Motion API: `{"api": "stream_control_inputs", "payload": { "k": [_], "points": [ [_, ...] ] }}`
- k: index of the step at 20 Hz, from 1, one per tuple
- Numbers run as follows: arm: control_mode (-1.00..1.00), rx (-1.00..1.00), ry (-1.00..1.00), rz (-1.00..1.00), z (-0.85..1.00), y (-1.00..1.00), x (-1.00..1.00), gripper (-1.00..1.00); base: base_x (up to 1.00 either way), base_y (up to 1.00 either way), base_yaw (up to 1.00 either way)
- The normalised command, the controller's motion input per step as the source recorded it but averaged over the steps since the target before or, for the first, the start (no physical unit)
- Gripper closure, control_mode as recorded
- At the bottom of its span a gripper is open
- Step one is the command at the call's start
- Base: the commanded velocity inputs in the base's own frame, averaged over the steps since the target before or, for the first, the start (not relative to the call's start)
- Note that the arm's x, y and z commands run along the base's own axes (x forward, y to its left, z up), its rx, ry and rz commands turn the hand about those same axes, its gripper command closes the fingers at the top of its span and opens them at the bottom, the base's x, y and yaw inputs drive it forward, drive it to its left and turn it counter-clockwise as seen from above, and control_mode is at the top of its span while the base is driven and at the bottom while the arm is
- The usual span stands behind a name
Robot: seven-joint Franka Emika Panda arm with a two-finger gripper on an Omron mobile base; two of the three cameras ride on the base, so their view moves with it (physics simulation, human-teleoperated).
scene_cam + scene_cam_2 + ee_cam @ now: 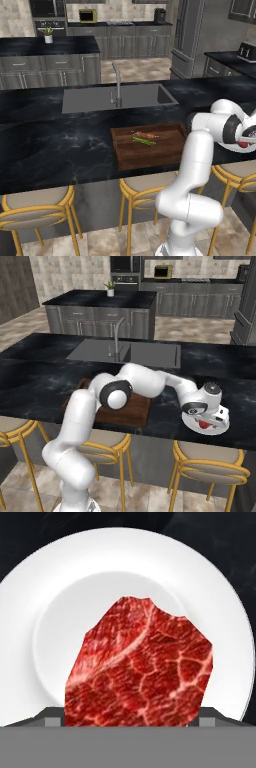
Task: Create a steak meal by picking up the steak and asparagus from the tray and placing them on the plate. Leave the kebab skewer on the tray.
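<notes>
The white Franka arm rises from its base beside the gold-legged bar stools [142, 192], bends at a dark elbow joint, and reaches out to its right across the black marble counter [55, 145]. In the right base view the forearm runs level above the counter edge and ends in a wrist turned downward. The two-finger gripper [204, 423] hangs directly over the round, flat white plate [220, 429], which sits on the counter near its front edge, well apart from the tray.

The bright red, marbled chunk of raw steak [142, 667] sits between the finger tips. In the hand view it covers the lower centre of the plate [60, 577] and leaves both tips in sight; the jaws are closed against its sides, pinching it. In the right base view the steak [202, 425] shows as a small red patch under the hand, just above the plate surface. Whether it touches the plate cannot be told.

The large rectangular dark brown wooden tray [150, 155] lies on the counter in front of the grey sink [100, 98]. On it rest the thin bundle of green asparagus stalks [144, 141] and, just beside it on the sink side, the slender reddish-brown kebab skewer [145, 135]. The two lie roughly parallel.
</notes>
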Motion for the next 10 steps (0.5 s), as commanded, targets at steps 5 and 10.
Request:
{"api": "stream_control_inputs", "payload": {
  "k": [5, 10],
  "points": [
    [-1.00, 0.01, 0.00, 0.00, -0.04, -0.07, 0.13, -1.00, 0.00, 0.00, 0.00],
    [-1.00, 0.01, 0.00, 0.00, 0.08, -0.05, 0.06, -1.00, 0.00, 0.00, 0.00]
  ]
}}
